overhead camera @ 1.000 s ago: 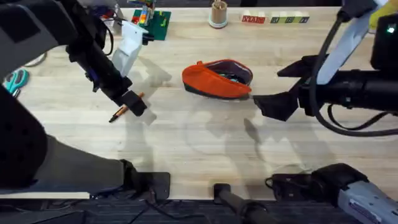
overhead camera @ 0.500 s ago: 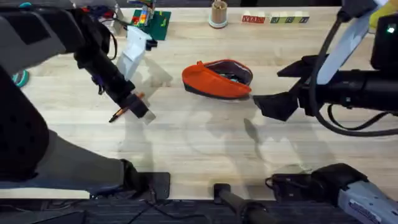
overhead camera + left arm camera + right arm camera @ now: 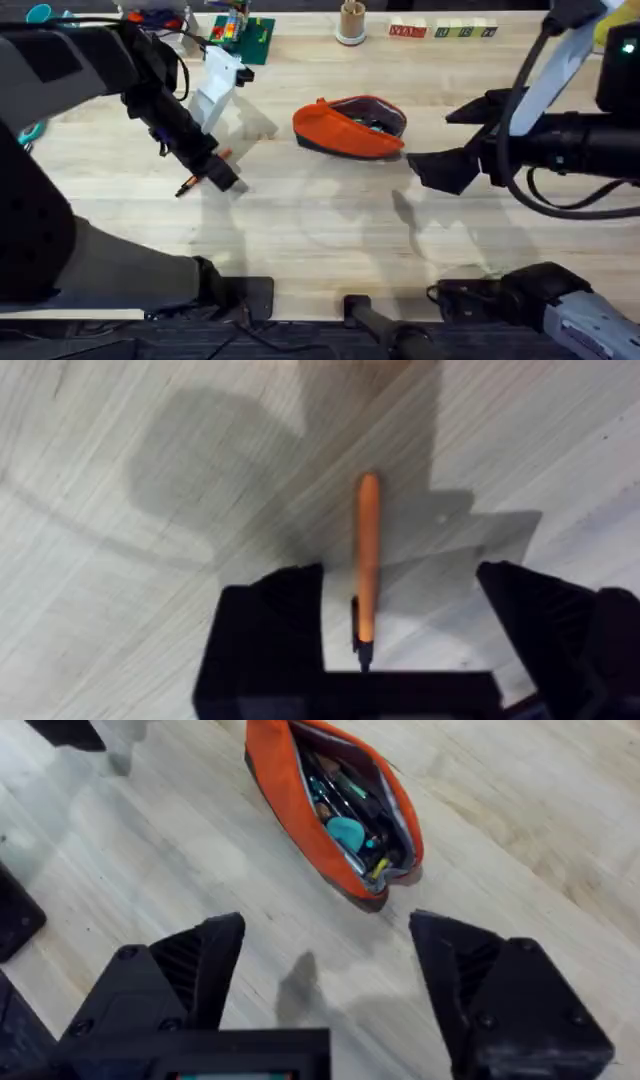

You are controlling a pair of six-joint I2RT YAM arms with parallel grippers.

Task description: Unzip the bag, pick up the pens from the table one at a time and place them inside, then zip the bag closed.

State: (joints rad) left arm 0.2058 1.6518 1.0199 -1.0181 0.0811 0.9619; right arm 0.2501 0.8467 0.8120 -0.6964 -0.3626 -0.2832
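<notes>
Straddling orange pen [image 3: 367, 555] with left gripper [image 3: 400, 635] spread wide, pen axis running lengthwise between fingers; bag [image 3: 349, 128] well right, unzipped; right gripper [image 3: 325, 990] gaping, empty.

An orange pen [image 3: 367, 555] lies on the table [image 3: 120, 610] between the open end effector [image 3: 400, 620] fingers.

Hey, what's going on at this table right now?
The left end effector is down on the light wooden table, fingers open either side of a slim orange pen lying flat, not yet gripped. The small orange fabric pouch sits unzipped with items inside. The right end effector hovers open beside it.
</notes>
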